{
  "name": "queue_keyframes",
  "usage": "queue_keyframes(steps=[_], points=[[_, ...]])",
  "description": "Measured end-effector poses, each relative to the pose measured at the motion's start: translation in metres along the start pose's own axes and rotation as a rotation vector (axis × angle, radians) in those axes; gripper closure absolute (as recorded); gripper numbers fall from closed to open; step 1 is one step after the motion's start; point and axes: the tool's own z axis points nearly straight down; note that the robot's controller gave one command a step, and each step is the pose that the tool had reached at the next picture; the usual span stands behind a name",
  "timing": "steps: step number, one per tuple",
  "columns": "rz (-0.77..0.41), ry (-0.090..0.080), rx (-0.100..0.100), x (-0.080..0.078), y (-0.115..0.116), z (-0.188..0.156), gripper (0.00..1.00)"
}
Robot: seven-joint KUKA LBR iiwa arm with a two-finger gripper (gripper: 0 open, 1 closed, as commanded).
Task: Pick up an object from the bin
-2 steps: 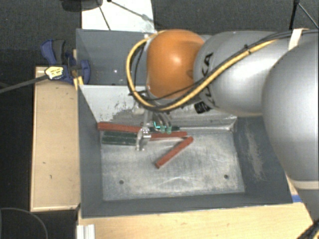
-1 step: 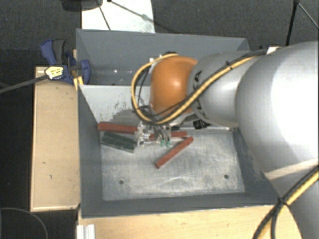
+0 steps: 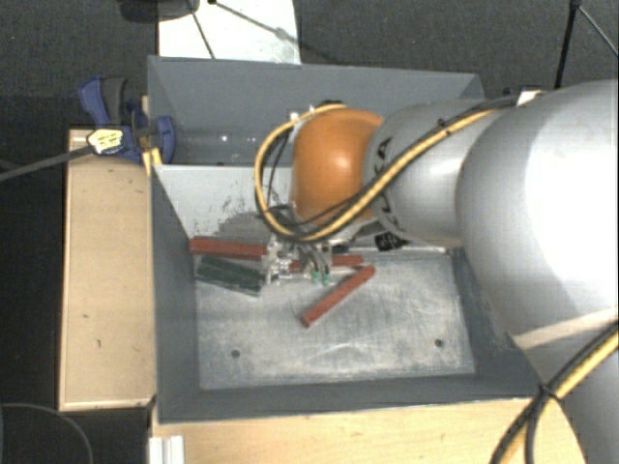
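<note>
My gripper (image 3: 295,267) hangs low over the bin floor near the back left, under the arm's orange cover. Just left of it lies a dark green flat block (image 3: 230,275), and behind that a red-brown stick (image 3: 227,248) lies along the back of the floor. Another red-brown stick (image 3: 337,296) lies slanted on the floor to the gripper's lower right. A third reddish piece (image 3: 348,259) pokes out to the right of the gripper. A small green bit (image 3: 320,278) shows at the gripper's lower edge; whether it is held is unclear.
The arm reaches in from the right and covers the bin's right rear part. The front half of the grey floor carries no things.
</note>
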Motion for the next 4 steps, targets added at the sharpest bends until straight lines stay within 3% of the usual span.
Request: queue_keyframes(steps=[1, 2, 3, 4], points=[[0.009, 0.018, 0.005, 0.006, -0.005, -0.026, 1.00], [-0.031, 0.019, 0.006, 0.007, -0.005, -0.048, 0.00], [-0.054, 0.020, 0.006, 0.007, -0.006, -0.040, 0.00], [-0.175, 0.005, -0.002, 0.005, 0.020, 0.004, 1.00]])
